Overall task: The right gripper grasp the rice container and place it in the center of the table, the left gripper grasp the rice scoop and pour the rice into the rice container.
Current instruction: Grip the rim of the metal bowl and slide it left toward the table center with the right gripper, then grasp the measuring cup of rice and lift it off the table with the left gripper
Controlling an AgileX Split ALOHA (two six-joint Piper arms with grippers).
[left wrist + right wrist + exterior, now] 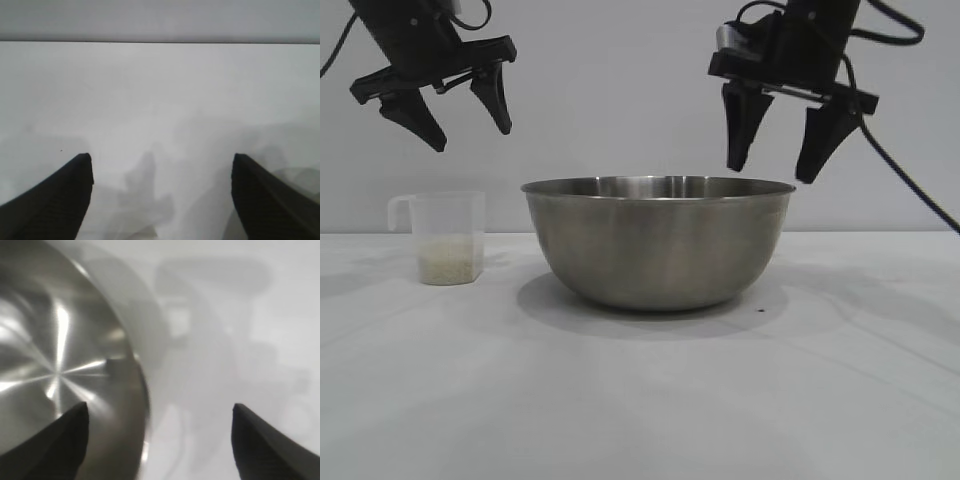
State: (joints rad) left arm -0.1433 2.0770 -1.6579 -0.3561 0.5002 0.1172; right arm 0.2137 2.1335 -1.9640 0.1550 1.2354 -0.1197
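The rice container [658,242], a wide steel bowl, stands on the white table [640,400] near its middle. My right gripper [775,165] hangs open just above the bowl's right rim, holding nothing; in the right wrist view the bowl [60,355] lies under one fingertip and bare table under the other, the gripper [160,412] straddling the rim. The rice scoop [442,238], a clear cup with rice [448,260] in its bottom, stands left of the bowl. High above it my left gripper [470,135] is open and empty; the left wrist view shows that gripper [161,162] over bare table.
A black cable [910,175] trails from the right arm down toward the table's right side. A grey wall [620,90] backs the table. Open table surface lies in front of the bowl and the cup.
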